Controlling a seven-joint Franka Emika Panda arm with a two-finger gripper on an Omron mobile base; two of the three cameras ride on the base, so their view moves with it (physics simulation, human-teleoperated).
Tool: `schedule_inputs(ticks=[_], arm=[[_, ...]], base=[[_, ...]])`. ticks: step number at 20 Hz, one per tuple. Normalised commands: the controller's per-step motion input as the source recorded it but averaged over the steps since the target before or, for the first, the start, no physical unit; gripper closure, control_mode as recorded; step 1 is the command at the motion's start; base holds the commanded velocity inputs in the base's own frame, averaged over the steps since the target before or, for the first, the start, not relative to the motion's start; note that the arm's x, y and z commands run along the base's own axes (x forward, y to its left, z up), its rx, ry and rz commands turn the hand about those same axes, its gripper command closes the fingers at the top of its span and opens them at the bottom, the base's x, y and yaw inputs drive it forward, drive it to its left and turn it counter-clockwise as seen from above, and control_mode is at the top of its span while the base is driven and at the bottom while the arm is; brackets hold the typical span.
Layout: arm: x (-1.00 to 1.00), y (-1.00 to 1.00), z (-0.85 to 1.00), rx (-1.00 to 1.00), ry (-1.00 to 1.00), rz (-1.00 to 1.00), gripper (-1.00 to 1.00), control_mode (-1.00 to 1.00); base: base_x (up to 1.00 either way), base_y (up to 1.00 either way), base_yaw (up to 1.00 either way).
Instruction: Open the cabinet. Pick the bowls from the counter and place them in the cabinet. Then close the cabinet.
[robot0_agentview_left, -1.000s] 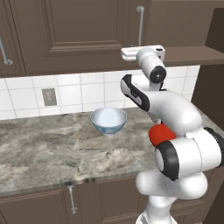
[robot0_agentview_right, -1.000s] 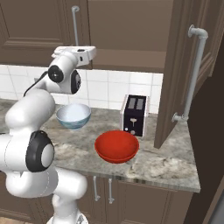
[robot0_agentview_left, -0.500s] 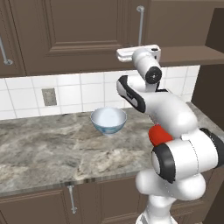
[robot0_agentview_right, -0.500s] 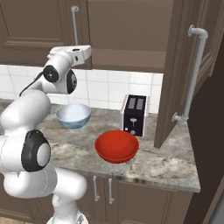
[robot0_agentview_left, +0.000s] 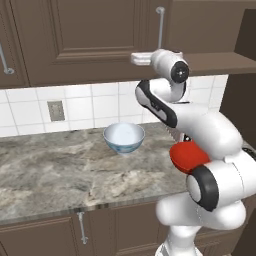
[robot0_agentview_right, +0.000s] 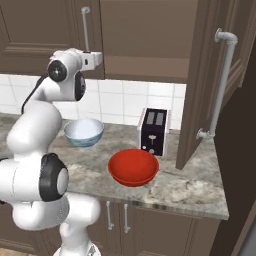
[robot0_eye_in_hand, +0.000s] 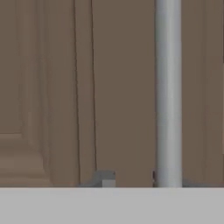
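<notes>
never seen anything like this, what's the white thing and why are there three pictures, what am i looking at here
The white thing is a jointed robot arm in a computer-drawn kitchen. Two pictures come from cameras on its base, behind it to the left and right, so they show one scene from two sides. The third comes from a camera on its hand, pressed close to a dark brown wooden cabinet door and its long silver bar handle.

On the grey-brown marbled stone counter sit a white bowl with a blue pattern, a plain glossy red bowl and a black toaster. The right cabinet door already stands open.

The two-finger gripper is raised to the left door's handle, its jaws narrowed; whether they actually pinch the bar is hard to tell. Neither bowl is held.
</notes>
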Motion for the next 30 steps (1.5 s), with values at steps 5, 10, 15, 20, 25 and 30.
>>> schedule_inputs(ticks=[5,10,15,20,25,30], arm=[[-0.25,1.0,0.11,0.05,0.41,0.54,1.0,-1.0],[-0.95,1.0,-0.09,0.0,0.14,0.25,1.0,-1.0],[-1.0,1.0,-0.53,0.0,0.0,0.17,1.0,-1.0],[-1.0,1.0,-0.7,0.0,0.0,0.15,1.0,-1.0],[-1.0,1.0,-0.67,0.0,0.01,0.11,1.0,-1.0],[-1.0,1.0,-0.28,0.01,0.11,0.12,1.0,-1.0]], base=[[0.0,0.0,0.0],[0.0,0.0,0.0],[0.0,0.0,0.0],[0.0,0.0,0.0],[0.0,0.0,0.0],[0.0,0.0,0.0]])
